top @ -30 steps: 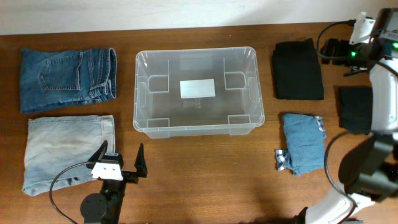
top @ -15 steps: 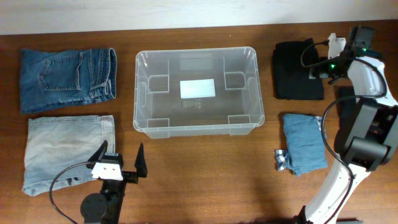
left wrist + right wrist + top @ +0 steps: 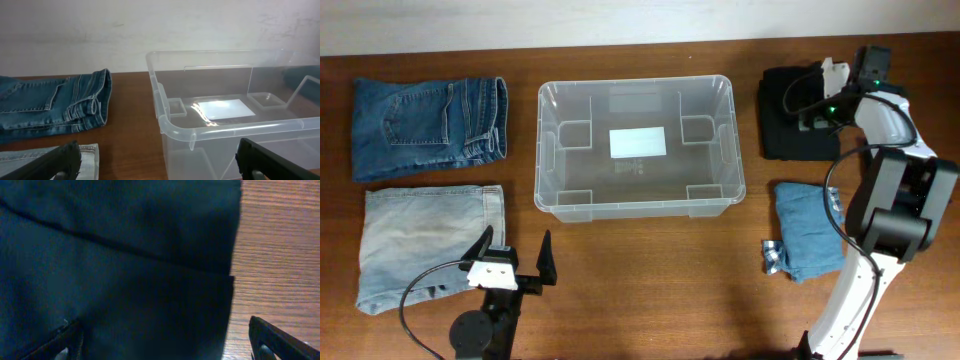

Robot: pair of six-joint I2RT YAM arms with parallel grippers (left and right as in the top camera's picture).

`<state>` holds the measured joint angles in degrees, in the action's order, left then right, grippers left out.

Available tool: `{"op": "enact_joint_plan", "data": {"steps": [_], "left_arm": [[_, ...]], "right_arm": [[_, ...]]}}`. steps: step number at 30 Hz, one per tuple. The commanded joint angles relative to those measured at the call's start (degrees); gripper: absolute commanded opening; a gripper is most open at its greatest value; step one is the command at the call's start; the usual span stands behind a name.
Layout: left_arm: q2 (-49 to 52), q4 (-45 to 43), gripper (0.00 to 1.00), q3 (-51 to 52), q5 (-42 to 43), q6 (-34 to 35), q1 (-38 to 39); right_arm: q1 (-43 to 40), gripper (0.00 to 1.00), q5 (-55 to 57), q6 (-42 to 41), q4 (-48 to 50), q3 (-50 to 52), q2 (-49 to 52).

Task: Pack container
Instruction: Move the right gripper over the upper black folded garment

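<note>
A clear plastic container (image 3: 638, 208) stands open-topped at the centre of a wooden table (image 3: 650, 290). It holds no clothing, and a white label (image 3: 638, 142) shows on its base between moulded inner ridges.

Folded clothes ring it. Dark blue jeans (image 3: 428, 125) lie at 10 o'clock from the bin and pale-wash jeans (image 3: 430, 245) at 8 o'clock. A black garment (image 3: 790, 110) lies at 2 o'clock and a blue denim piece (image 3: 808, 240) at 4 o'clock. All four lie apart from the bin's walls.

The left gripper (image 3: 517, 236) hangs over bare wood at 7 o'clock from the bin, just beside the pale-wash jeans. Its two fingers are spread wide and pinch nothing. Its wrist camera looks along the table at the bin's near corner, with the dark blue jeans off at its 10 o'clock.

The right gripper (image 3: 812, 122) is over the black garment's right-hand part, with its arm reaching in from the 4 o'clock edge of the table. From the wrist, its jaws are set far apart. One finger sits over the dark cloth and the other over the wood grain, and the garment's edge runs between them. Nothing is caught between the fingers. Whether they touch the fabric cannot be told.
</note>
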<state>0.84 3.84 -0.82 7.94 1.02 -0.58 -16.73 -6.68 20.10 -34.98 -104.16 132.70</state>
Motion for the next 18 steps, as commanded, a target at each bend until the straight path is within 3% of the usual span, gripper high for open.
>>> {"op": "enact_joint_plan", "data": {"steps": [1,9,11,15,18], "left_arm": [[-0.44,0.09,0.99,0.33,-0.22,-0.87,-0.33],[-0.44,0.07,0.99,0.33,-0.20,-0.87,-0.33],[-0.44,0.09,0.99,0.33,-0.20,-0.87,-0.33],[-0.44,0.09,0.99,0.33,-0.20,-0.87,-0.33],[-0.44,0.09,0.99,0.33,-0.20,-0.87,-0.33]], "right_arm": [[0.15,0.98,1.42,0.90,-0.04,-1.36,1.73],[0.26,1.00,1.36,0.87,-0.72,-1.27,2.80],[0.26,0.90,1.36,0.52,-0.76,-1.27,2.80],[0.22,0.58,1.09,0.44,-1.64,-1.27,2.80],[0.22,0.47,1.09,0.42,-2.32,-1.27,2.80]]}}
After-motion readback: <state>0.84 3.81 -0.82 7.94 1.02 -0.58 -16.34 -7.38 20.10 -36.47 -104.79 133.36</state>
